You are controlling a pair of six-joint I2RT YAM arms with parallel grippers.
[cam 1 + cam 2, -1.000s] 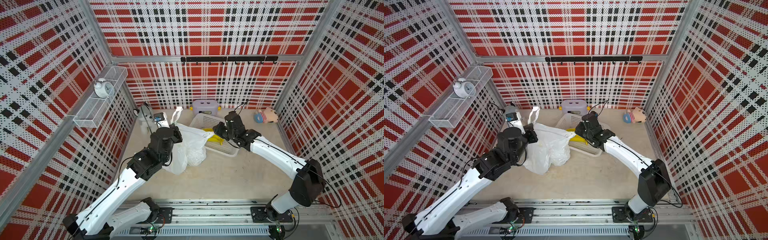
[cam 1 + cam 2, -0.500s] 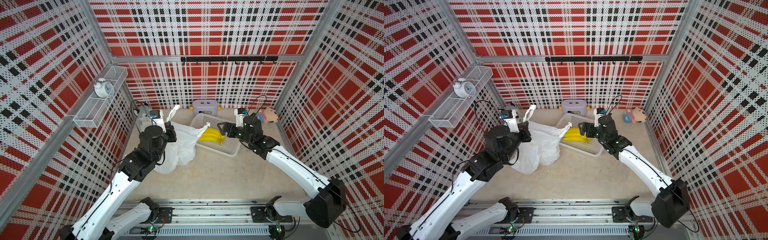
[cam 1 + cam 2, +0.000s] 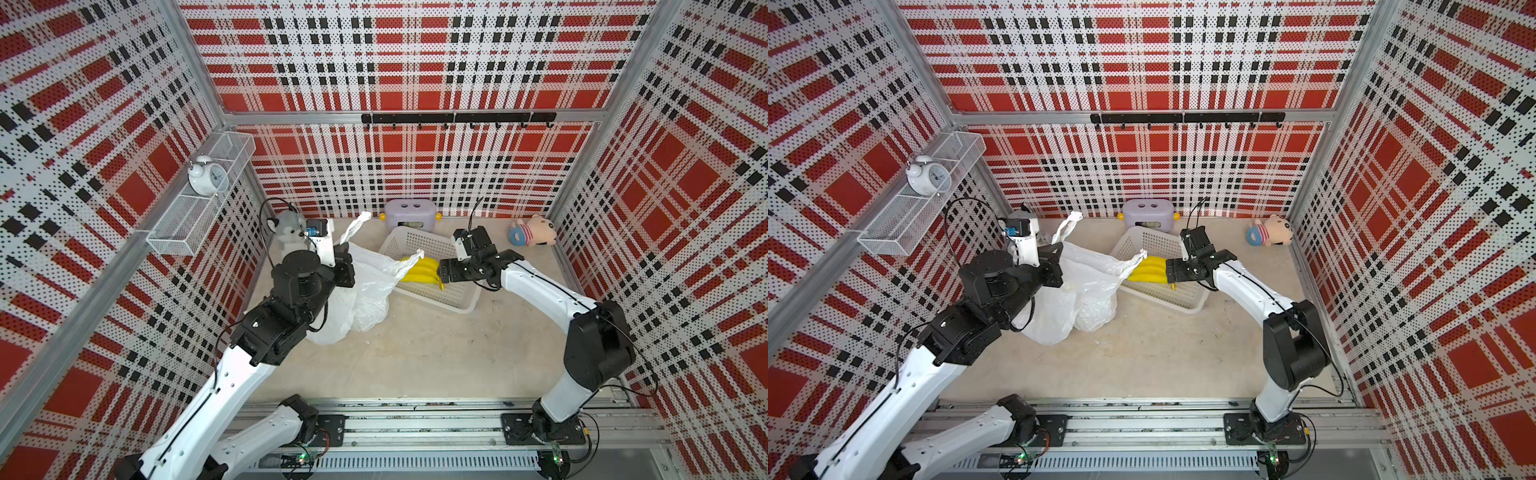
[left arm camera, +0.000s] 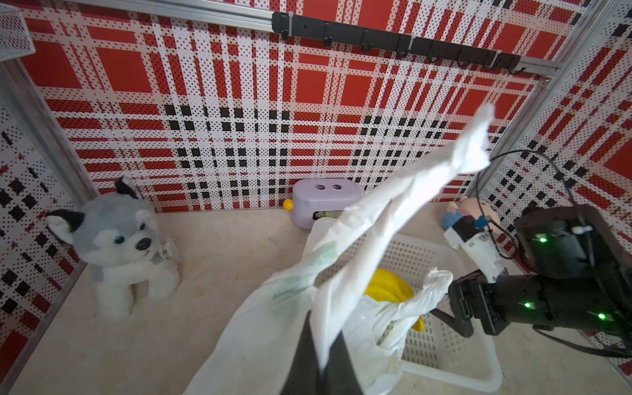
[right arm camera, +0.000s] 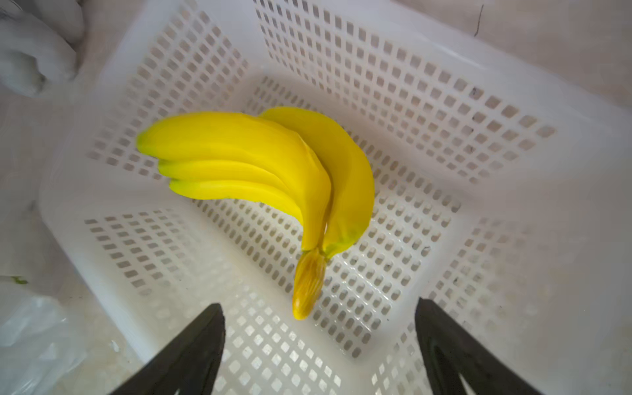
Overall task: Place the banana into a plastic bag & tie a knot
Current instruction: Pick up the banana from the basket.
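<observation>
Shows the banana (image 5: 256,171) lying loose on the floor of the white lattice basket (image 5: 410,85), stem pointing back at the right gripper (image 5: 318,306), ending well below its fingertips (image 5: 205,328), centred on the gap and touching neither. Shows that gripper spread wide and holding nothing, tilted down over the basket's near rim.

Beyond the fruit from that gripper, finds the plastic bag (image 3: 365,291) slumped on the table (image 3: 415,353) against the basket's far side, one loose handle (image 3: 411,259) sticking up at the rim near the banana's tips. Has the left gripper (image 4: 323,355) clamped tight on the other handle (image 4: 410,191), holding it up and away from the heap, the bag's mouth seemingly only partly open toward the basket. No knot tied yet.

Farther out, takes in a husky plush (image 4: 116,236) close beside the left gripper, a lilac box (image 4: 325,201) ahead of it at the back wall, and a pig plush (image 3: 534,230) behind the right gripper.

Judged risks from here:
- Could pinch only the stub of the stem by closing too high, letting the bunch swing or slip out on the lift.
- Could catch a fingertip in the lattice by driving lower, dragging the light basket along.
- Could snag the loose handle on the way across, collapsing the bag's mouth.
- Could lose the opening altogether through thin film sagging under a single held handle, landing the banana on the bag rather than in it.
</observation>
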